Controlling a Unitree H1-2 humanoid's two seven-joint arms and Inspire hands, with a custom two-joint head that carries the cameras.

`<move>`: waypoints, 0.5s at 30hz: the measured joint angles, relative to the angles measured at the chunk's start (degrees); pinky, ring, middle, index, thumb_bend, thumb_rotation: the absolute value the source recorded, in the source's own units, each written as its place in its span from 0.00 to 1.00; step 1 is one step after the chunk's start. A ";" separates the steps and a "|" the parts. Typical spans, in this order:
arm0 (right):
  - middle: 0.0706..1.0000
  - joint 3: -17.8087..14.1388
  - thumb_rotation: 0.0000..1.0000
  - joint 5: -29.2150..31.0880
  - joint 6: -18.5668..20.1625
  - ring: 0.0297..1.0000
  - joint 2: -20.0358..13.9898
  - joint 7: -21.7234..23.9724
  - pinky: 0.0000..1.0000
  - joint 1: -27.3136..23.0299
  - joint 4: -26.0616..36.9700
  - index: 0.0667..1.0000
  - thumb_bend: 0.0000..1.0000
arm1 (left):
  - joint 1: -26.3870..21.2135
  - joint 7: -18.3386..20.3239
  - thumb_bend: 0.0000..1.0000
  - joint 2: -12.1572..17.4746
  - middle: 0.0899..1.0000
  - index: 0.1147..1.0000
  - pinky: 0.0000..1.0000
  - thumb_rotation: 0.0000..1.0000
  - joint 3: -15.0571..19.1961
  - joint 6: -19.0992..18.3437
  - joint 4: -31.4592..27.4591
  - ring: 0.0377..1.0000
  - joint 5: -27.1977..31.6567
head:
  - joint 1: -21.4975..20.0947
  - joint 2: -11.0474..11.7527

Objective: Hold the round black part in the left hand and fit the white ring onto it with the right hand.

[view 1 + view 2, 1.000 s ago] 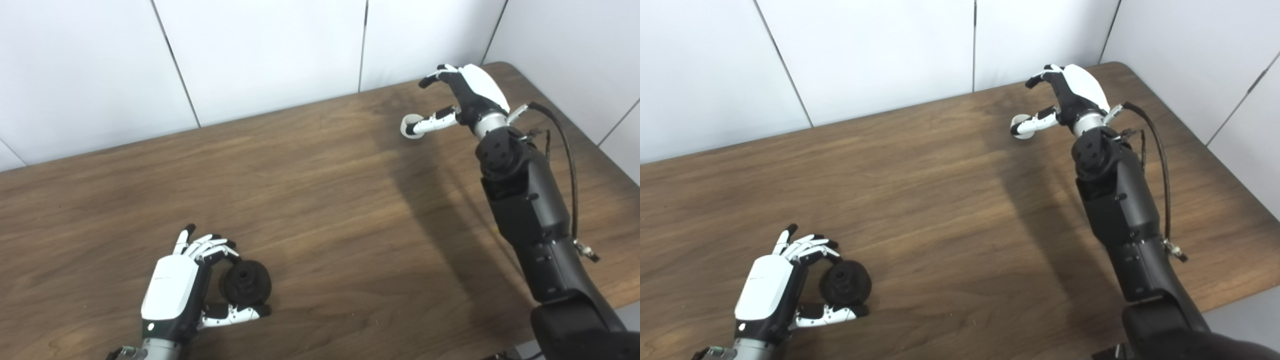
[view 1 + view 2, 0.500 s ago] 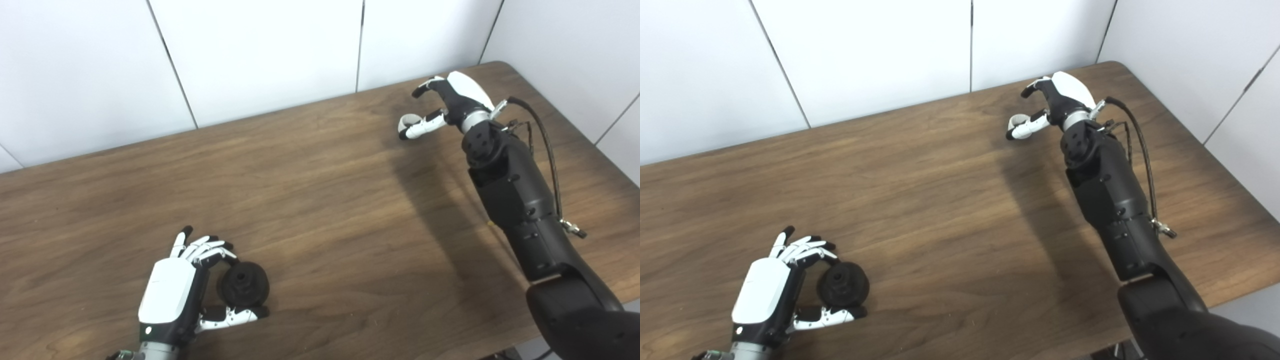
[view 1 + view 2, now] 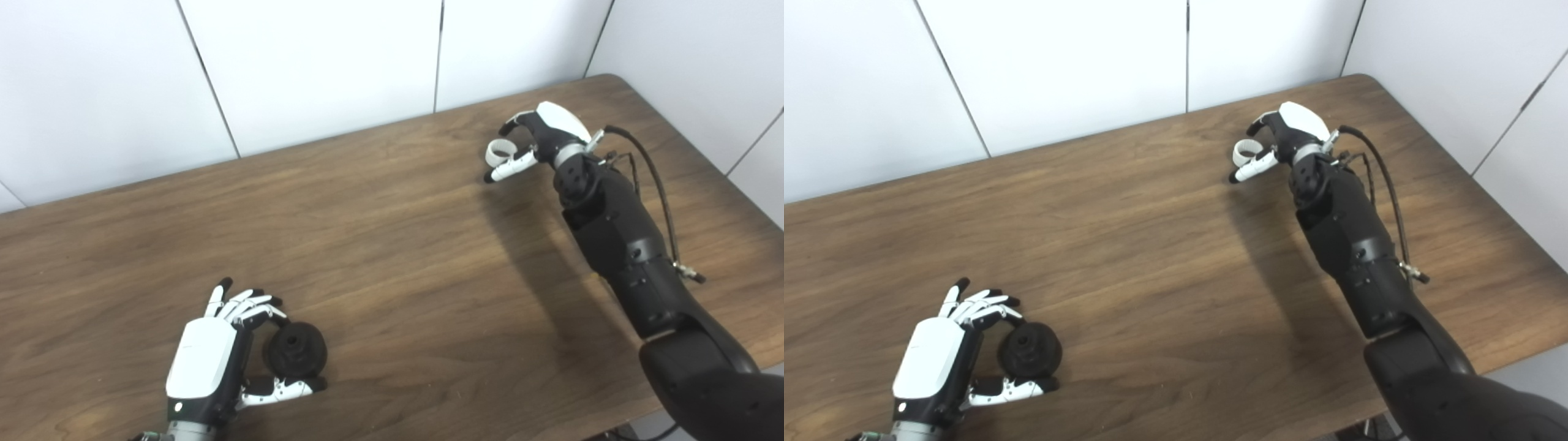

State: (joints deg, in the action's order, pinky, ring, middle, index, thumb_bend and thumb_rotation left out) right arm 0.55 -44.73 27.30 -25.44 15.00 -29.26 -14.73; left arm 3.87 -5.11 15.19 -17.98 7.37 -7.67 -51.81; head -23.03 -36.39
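Right hand [image 3: 542,138] has come down around the white ring [image 3: 499,150]; left hand [image 3: 211,361] grips the black part [image 3: 295,350], fitting not begun

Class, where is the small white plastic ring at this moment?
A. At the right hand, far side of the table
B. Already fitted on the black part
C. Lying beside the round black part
A: the small white plastic ring sits between the right hand's fingers and thumb, far from the round black part.
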 measured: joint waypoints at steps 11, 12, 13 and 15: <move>0.88 1.48 0.25 0.88 -0.01 0.98 -1.23 -1.31 1.00 -0.27 -2.04 0.68 0.85 | 0.22 0.15 0.52 0.01 0.72 0.42 1.00 0.05 0.14 -0.05 -0.09 0.84 0.02 | 0.35 0.35; 0.88 1.55 0.25 1.06 -0.01 0.98 -1.39 -1.40 1.00 -0.27 -2.08 0.68 0.85 | 0.25 0.16 0.52 0.01 0.72 0.42 1.00 0.05 0.18 -0.05 -0.10 0.84 0.03 | 0.35 0.35; 0.88 1.66 0.26 1.29 -0.01 0.98 -1.46 -1.51 1.00 -0.28 -2.20 0.68 0.85 | 0.31 0.18 0.52 0.01 0.72 0.42 1.00 0.05 0.24 -0.06 -0.12 0.84 0.04 | 0.44 0.35; 0.89 1.88 0.26 1.47 -0.01 0.98 -1.49 -1.63 1.00 -0.30 -2.77 0.67 0.84 | 0.35 0.20 0.52 0.01 0.72 0.42 1.00 0.05 0.29 -0.05 -0.14 0.84 0.07 | 0.44 0.35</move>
State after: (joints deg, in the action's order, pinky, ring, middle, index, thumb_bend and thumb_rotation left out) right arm 2.43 -43.26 27.29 -26.93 13.38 -29.57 -17.50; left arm 4.23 -4.91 15.20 -17.69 7.31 -7.82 -51.74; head -22.59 -36.04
